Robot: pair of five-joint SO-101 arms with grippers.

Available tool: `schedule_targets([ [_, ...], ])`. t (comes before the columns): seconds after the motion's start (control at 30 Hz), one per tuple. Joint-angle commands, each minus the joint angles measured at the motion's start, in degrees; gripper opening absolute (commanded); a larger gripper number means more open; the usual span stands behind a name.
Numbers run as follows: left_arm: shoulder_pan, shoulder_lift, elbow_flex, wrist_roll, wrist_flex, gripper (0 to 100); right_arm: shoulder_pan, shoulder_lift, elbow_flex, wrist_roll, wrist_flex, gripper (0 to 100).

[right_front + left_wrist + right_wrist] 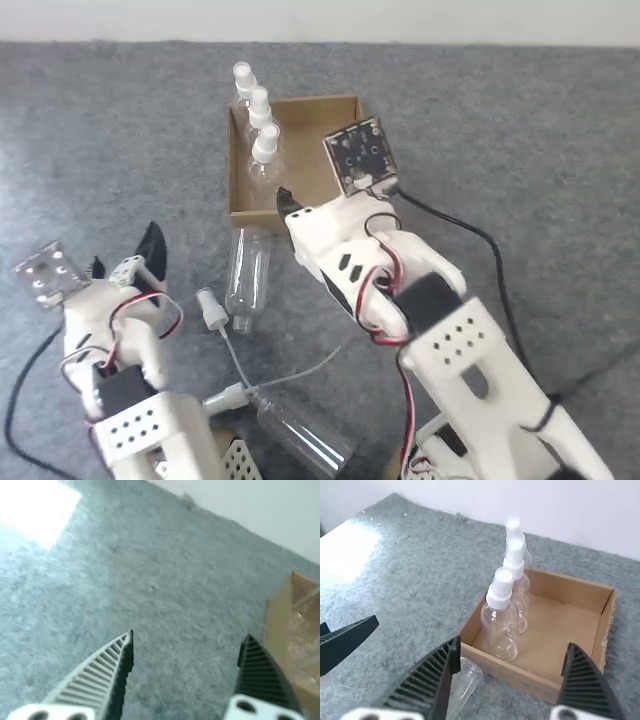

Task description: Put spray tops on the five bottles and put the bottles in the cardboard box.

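No writing or number can be read on the cardboard box (255, 217) or bottles (262, 175).

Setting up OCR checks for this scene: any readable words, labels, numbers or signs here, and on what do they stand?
No text can be read in these pictures.
Outer front wall of the cardboard box: a few faint small marks, too small to read.
The bottles in the box: clear plastic, no label visible.
The bottles lying on the table: clear plastic, no label visible.
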Motion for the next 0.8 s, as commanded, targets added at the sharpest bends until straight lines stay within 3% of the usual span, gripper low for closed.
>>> schedule_targets([
  [0.0,-2.11,-1.05,-0.57,0.00,-2.46,32,-0.40,-4.88,-0.62,-0.35,1.54,27.5],
  [0.3,-2.11,-1.05,-0.57,-0.09,-2.55,32,-5.85,-13.93,-0.97,4.75,8.48,27.4],
  [0.77,-2.11,-1.05,-0.57,-0.18,-2.55,32,-14.11,-16.92,-0.79,5.01,25.80,27.4],
])
